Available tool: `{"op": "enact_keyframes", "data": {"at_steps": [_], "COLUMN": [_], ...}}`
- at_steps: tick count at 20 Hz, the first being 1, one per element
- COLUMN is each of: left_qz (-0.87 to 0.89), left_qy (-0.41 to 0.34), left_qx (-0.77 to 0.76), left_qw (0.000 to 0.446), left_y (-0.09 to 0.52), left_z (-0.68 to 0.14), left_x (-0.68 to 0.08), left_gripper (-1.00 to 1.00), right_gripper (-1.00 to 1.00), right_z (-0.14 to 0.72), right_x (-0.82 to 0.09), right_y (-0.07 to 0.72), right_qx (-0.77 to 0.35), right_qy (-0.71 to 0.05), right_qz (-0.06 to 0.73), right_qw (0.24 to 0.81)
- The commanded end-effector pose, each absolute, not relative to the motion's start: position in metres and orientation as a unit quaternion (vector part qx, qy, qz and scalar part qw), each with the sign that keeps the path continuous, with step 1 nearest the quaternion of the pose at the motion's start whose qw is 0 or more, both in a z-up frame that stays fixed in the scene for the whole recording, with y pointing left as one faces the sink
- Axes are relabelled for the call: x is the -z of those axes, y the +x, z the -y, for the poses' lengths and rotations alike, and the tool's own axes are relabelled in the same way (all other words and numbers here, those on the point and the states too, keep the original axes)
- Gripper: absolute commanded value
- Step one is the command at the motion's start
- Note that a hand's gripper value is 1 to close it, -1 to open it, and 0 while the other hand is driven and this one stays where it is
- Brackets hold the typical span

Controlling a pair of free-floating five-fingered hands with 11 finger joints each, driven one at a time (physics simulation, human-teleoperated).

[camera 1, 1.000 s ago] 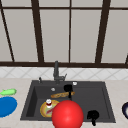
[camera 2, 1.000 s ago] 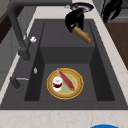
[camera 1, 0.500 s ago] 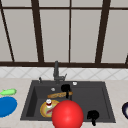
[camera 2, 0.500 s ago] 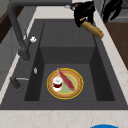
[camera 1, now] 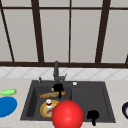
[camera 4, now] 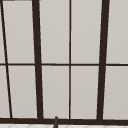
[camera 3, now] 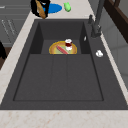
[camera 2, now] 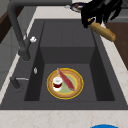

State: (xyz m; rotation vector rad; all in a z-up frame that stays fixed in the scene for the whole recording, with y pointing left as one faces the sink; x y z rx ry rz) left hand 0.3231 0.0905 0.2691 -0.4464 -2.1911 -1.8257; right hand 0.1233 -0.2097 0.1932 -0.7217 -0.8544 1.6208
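The baguette (camera 1: 52, 94) hangs in the air over the sink (camera 1: 105, 100), clamped in the curled fingers of the left hand (camera 1: 58, 87). In the front view it lies nearly level above the left basin, with the hand on its right end. In the left side view the loaf (camera 2: 102, 31) slopes down out of the hand (camera 2: 98, 11) past the sink's front rim, and in the right side view it (camera 3: 40, 9) stands steeply tilted in the hand (camera 3: 38, 7) above the front left corner. Against the pictures from a second ago, hand and loaf have shifted to the left and toward the front edge and sit higher in the left side view; the grip is unchanged.

Below, on the floor of the left basin, a yellow plate (camera 2: 77, 86) carries a small jar (camera 2: 57, 83) with a white lid and a red strip (camera 2: 66, 79) (what the strip is cannot be told). These have not moved.

The right hand (camera 1: 93, 115) hovers by the sink's front right rim, fingers curled on nothing, where it was before. A red ball (camera 1: 67, 115) sits large in the foreground of the front view. The faucet (camera 1: 56, 72) stands behind the basins. On the counter (camera 1: 15, 82) at the left lie a blue plate (camera 1: 6, 106) and a green vegetable (camera 1: 8, 92); a dark dish (camera 1: 125, 110) shows at the right edge.
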Motion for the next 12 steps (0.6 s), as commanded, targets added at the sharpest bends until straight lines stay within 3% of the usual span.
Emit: {"op": "enact_keyframes", "data": {"at_steps": [1,12], "left_qz": [0.751,0.753], "left_qy": [-0.161,-0.163], "left_qx": [0.629,0.625], "left_qw": [0.121,0.13], "left_y": [0.314,0.288], "left_z": [-0.117,-0.199], "left_x": [-0.276,-0.284], "left_gripper": [1.0,1.0], "right_gripper": [0.0,0.0], "right_z": [0.21,0.21], "right_x": [-0.193,-0.193], "right_y": [0.123,0.123], "right_qx": [-0.686,-0.686], "right_qy": [-0.305,-0.305], "right_qz": [0.361,0.361], "right_qw": [0.553,0.553]}}
